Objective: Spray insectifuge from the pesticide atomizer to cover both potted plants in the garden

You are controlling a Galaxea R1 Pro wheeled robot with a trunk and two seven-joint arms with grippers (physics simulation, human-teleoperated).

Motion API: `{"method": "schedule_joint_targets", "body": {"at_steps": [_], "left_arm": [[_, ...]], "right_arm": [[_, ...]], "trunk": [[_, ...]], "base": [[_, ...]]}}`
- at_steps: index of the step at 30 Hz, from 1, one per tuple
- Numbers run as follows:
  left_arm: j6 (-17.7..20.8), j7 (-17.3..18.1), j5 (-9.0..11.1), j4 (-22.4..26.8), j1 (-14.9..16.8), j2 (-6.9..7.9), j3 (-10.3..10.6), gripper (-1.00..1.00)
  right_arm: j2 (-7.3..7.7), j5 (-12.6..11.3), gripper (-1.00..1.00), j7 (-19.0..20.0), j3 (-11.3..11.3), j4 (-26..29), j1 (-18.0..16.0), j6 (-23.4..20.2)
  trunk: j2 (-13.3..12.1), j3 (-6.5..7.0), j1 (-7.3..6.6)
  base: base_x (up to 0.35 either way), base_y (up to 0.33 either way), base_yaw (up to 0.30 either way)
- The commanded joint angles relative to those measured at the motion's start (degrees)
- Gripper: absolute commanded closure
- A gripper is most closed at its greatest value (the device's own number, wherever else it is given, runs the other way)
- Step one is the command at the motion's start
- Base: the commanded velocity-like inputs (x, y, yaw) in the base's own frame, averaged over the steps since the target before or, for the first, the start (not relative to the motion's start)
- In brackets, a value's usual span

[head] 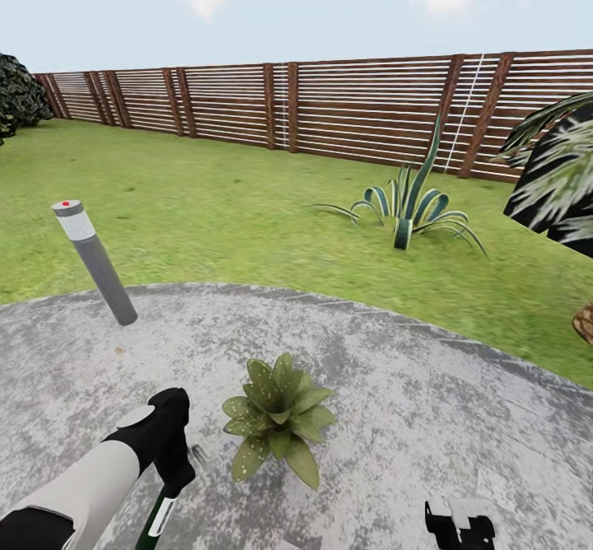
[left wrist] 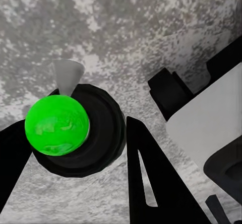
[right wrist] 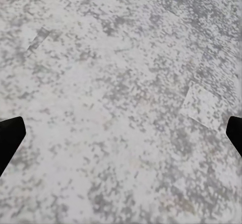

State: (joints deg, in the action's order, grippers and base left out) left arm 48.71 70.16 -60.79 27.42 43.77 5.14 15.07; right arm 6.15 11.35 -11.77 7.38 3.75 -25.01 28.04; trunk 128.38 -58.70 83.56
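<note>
Left gripper (left wrist: 75,143) clamped on the pesticide atomizer (left wrist: 68,131), black fingers (left wrist: 151,178) pressing at both sides of the bottle. In the left wrist view, looking down the bottle's end: green ball over a black collar, a pale cone of nozzle or spray poking out beyond it, mottled paving underneath. In the head view, left gripper (head: 169,459) low at about 7 o'clock, with the atomizer (head: 158,517) showing as a green-and-white shaft running down below the black wrist. One potted plant (head: 280,425) just beside that gripper, at its 3 o'clock: a low rosette of speckled leaves sitting on the round grey paving (head: 428,418), pot hidden under the foliage. Not touching the gripper.

Right gripper (head: 459,525) at about 5 o'clock in the head view, low over bare paving, well apart from the plant. In the right wrist view, right gripper (right wrist: 121,133) spread wide, holding nothing, one dark fingertip (right wrist: 9,136) at each side edge, speckled paving between.

Counted: one atomizer, one speckled rosette, one grey bollard light (head: 95,262) leaning at 10 o'clock on the paving's edge, one striped curling-leaf plant (head: 408,208) on the lawn (head: 206,212) at 1 o'clock, one dark striped shrub (head: 556,171) at 3 o'clock.

Paving edge curving from 9 o'clock round to 3 o'clock; open grass beyond, up to the brown slat fence (head: 346,105) across 12 o'clock. Open paving at 4 o'clock of the rosette.
</note>
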Motion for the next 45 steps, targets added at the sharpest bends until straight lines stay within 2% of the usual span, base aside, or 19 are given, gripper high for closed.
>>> {"method": "schedule_joint_targets", "body": {"at_steps": [1,7,11,14,16,17,18,20,32,37,38,45], "left_arm": [[0.43,0.5,-0.25,0.1,0.01,0.04,0.23,1.0],[0.43,0.4,0.08,0.5,-0.34,-0.12,0.17,1.0],[0.43,-1.92,0.14,0.77,-0.35,-0.47,-0.01,1.0],[0.43,-2.98,0.15,0.4,-0.35,-1.47,-0.72,1.0],[0.37,-3.48,0.15,0.13,-1.55,-1.29,-1.4,1.0],[0.33,-6.82,0.34,-0.03,-3.2,-1.45,-2.5,1.0],[0.08,-9.19,1.59,-0.67,-4.27,-1.67,-3.85,1.0],[-0.16,-11.71,4.89,-0.33,-4.78,-1.72,-5.54,1.0],[-0.12,-12.24,5.5,0.81,-4.84,-1.62,-5.83,1.0],[-0.1,-12.24,5.51,0.83,-4.84,-1.41,-6.06,1.0],[-0.1,-12.24,5.45,0.84,-4.84,-1.23,-7.05,1.0],[-0.1,-12.24,5.41,0.79,-4.84,-0.99,-7.66,1.0]], "right_arm": [[-0.01,0.61,-1.0,-0.19,0.44,-0.06,-0.04,0.17],[-0.12,0.61,-1.0,-0.23,0.44,-0.06,-0.04,0.17],[-0.14,0.61,-1.0,-0.27,0.44,-0.06,-0.04,0.17],[-0.01,0.61,-1.0,-0.21,0.44,-0.14,-0.04,0.17],[0.0,0.61,-1.0,-0.19,0.44,-0.14,-0.04,0.17],[0.0,0.61,-1.0,-0.19,0.44,-0.2,-0.04,0.17],[0.0,0.61,-1.0,-0.19,0.44,-0.23,-0.04,0.17],[-0.05,0.61,-1.0,-0.19,0.44,-0.24,-0.04,0.17],[-0.09,0.61,-1.0,-0.19,0.44,-0.22,-0.04,0.17],[-0.14,0.61,-1.0,-0.19,0.44,-0.24,-0.04,0.15],[-0.16,0.61,-1.0,-0.19,0.44,-0.24,-0.04,0.17],[-0.17,0.61,-1.0,-0.19,0.44,-0.24,-0.04,0.17]], "trunk": [[0.02,-0.05,-0.01],[0.02,-0.05,-0.01],[0.02,-0.05,-0.01],[0.02,-0.05,-0.01],[0.02,-0.05,-0.01],[0.02,-0.05,-0.01],[0.02,-0.05,-0.01],[0.02,-0.05,-0.01],[0.02,-0.05,-0.01],[0.02,-0.05,-0.01],[0.02,-0.05,-0.01],[0.02,-0.05,-0.01]], "base": [[0.0,-0.001,0.0],[0.0,0.0,0.152],[0.0,0.0,0.14],[0.0,0.0,0.013],[0.0,0.0,0.001],[0.0,0.0,0.0],[0.0,0.0,0.0],[0.0,0.0,0.0],[0.135,-0.155,0.018],[-0.083,-0.248,0.242],[-0.052,-0.029,0.275],[-0.006,-0.004,0.274]]}}
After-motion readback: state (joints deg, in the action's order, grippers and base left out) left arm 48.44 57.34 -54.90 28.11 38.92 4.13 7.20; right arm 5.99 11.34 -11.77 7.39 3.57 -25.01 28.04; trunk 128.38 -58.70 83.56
